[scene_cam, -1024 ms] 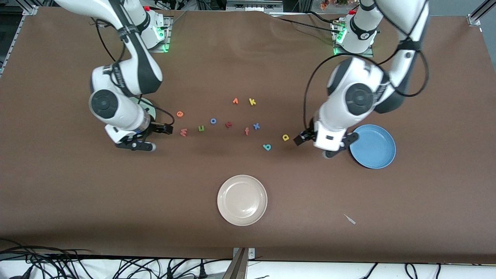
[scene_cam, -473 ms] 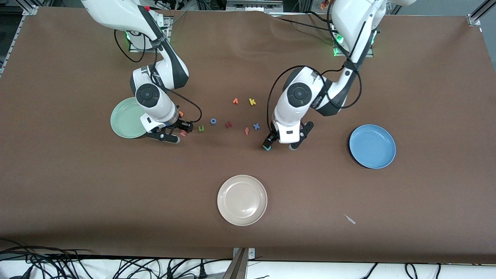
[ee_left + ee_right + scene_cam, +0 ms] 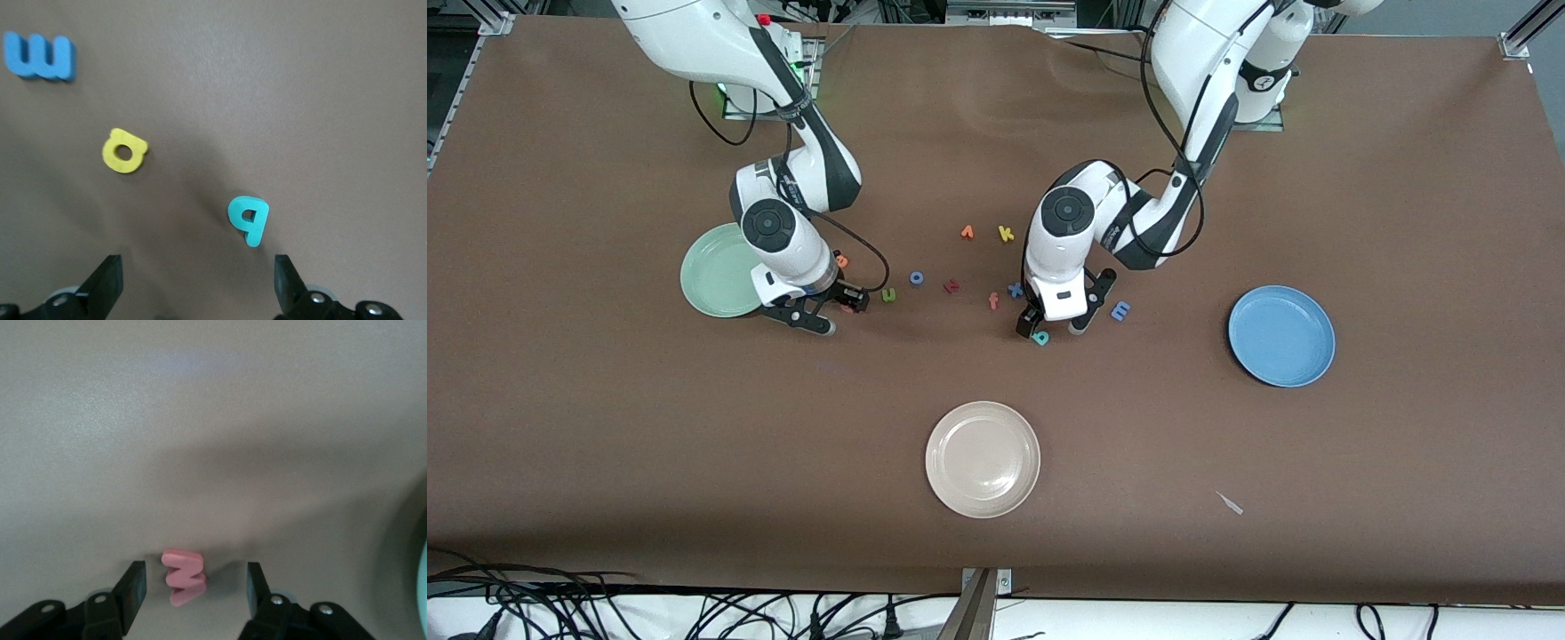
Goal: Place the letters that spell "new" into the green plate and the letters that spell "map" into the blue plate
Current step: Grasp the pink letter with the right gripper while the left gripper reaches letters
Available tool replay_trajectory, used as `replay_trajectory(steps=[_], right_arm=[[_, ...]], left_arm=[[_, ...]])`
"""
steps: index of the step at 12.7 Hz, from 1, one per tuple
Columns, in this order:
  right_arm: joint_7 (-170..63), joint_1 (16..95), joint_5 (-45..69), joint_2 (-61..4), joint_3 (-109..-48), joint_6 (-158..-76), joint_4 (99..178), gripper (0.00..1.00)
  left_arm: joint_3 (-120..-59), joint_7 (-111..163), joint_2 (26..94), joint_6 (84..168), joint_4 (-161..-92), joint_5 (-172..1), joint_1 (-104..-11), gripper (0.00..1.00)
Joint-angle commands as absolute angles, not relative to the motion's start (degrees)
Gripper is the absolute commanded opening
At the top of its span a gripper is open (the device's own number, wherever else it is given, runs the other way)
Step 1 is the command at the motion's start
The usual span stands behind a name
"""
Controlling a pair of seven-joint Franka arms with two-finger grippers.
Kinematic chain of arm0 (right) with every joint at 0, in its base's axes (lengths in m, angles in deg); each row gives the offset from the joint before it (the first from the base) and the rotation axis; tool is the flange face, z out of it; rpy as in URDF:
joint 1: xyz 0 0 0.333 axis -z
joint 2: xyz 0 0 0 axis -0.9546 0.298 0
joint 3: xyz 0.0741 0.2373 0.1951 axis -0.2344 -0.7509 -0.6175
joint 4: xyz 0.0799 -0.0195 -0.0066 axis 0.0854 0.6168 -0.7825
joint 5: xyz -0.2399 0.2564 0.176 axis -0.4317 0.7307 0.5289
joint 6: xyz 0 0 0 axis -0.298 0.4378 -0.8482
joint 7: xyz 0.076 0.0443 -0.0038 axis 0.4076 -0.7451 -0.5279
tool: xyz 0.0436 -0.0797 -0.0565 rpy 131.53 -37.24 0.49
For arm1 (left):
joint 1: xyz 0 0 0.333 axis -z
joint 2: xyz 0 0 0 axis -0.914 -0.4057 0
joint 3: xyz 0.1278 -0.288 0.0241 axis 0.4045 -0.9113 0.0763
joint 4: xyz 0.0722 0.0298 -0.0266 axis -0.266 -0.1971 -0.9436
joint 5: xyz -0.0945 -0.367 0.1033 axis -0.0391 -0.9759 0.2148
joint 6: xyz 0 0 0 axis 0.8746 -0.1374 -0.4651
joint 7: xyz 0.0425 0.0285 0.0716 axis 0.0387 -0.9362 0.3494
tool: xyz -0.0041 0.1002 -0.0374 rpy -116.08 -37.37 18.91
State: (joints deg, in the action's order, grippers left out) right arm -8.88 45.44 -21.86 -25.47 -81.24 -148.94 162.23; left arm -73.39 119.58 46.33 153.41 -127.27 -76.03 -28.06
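— Brown cloth covers the whole table. Where does the salmon-pink foam "w" lie?

— Flat on the cloth, just beside the pale mint-green plate, right between the right gripper's fingers. They stand apart, one on each side, with a gap on both.

— And its long axis?

— It runs across the closing line, so I judge the fingers would meet its narrow width. The right arm is bent low over it, wrist pointing down.

— The other arm?

— The left gripper hangs low over the teal foam "p", fingers wide apart. The letter sits off-centre, closer to one finger. The yellow foam "a" and blue foam "m" lie near it, and the mid-blue plate is well apart, toward the left arm's end.
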Motion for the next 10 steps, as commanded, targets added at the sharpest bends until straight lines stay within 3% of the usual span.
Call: replay_trajectory(steps=[1,4,5,8,10], right_arm=[[-7.9,45.3,-22.1,-24.6,-81.3,-150.4,162.3,0.55],[-8.0,45.3,-22.1,-25.1,-81.4,-149.9,162.1,0.15],[-8.9,45.4,-22.1,-26.1,-81.3,-148.9,161.9,0.07],[-19.8,45.7,-22.0,-33.3,-76.4,-132.9,159.6,0.07],[-32.6,45.7,-21.8,-37.9,-71.2,-126.8,160.2,0.07]], left_arm=[[-72.6,121.4,44.6,155.1,-125.8,-73.7,-27.3,1.00],[-72.6,120.5,42.9,155.1,-124.5,-72.9,-27.3,1.00],[-72.6,120.5,42.9,155.1,-124.5,-71.3,-27.4,0.98],[-72.6,119.9,42.4,155.1,-124.3,-70.3,-27.4,0.94],[-72.6,118.4,42.0,154.4,-122.9,-70.2,-27.4,0.89]])
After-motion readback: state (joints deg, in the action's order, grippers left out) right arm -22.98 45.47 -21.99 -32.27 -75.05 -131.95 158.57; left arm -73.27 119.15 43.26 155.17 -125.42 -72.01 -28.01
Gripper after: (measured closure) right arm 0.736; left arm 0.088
